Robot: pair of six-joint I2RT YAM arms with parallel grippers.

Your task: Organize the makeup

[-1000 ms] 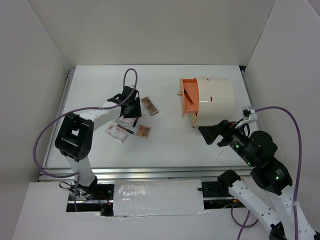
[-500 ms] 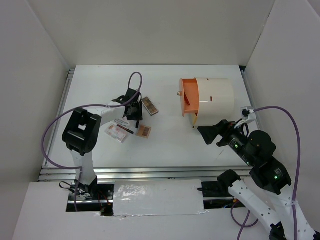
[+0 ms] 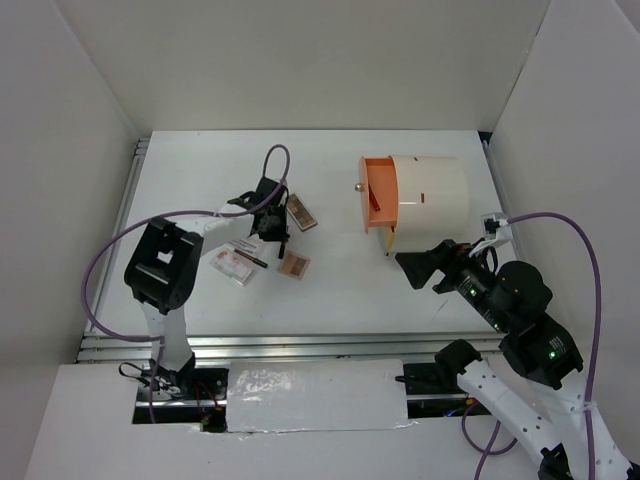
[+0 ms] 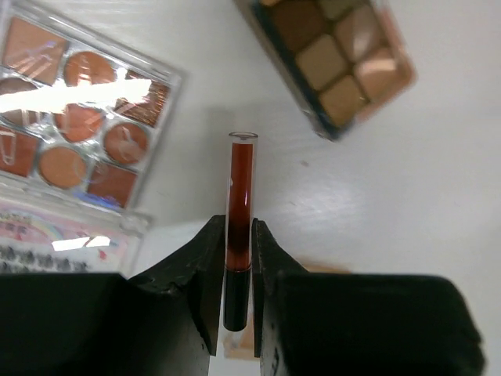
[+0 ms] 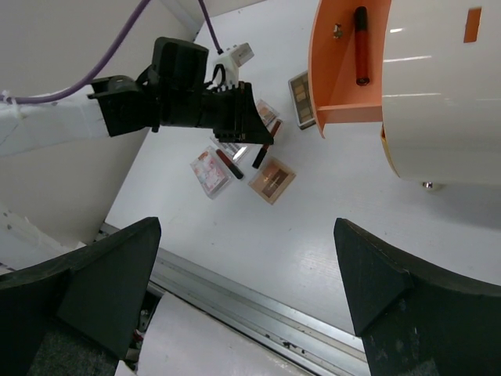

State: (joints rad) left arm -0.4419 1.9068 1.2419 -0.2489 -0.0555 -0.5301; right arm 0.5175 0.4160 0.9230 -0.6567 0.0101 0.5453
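Observation:
In the left wrist view a slim stick (image 4: 241, 188), red-brown with a dark cap, lies on the white table between my left gripper's (image 4: 235, 231) fingers, which press it on both sides. A clear palette of round brown pans (image 4: 74, 117) lies to its left and a palette of square beige pans (image 4: 337, 59) to its upper right. From above, my left gripper (image 3: 272, 225) sits among the makeup: a dark palette (image 3: 299, 212), a small brown palette (image 3: 293, 264) and a white-pink packet (image 3: 235, 262). My right gripper (image 5: 246, 231) hangs open and empty near the front right.
The cream cylindrical container (image 3: 428, 193) lies on its side at the back right. Its orange drawer (image 3: 379, 195) is pulled out, and another dark stick (image 5: 361, 45) lies in it. A metal rail (image 5: 258, 313) borders the table's near edge.
My left gripper has shifted slightly right over the stick and narrowed its jaws onto it. The small brown palette has nudged a little right. The right arm has not moved.

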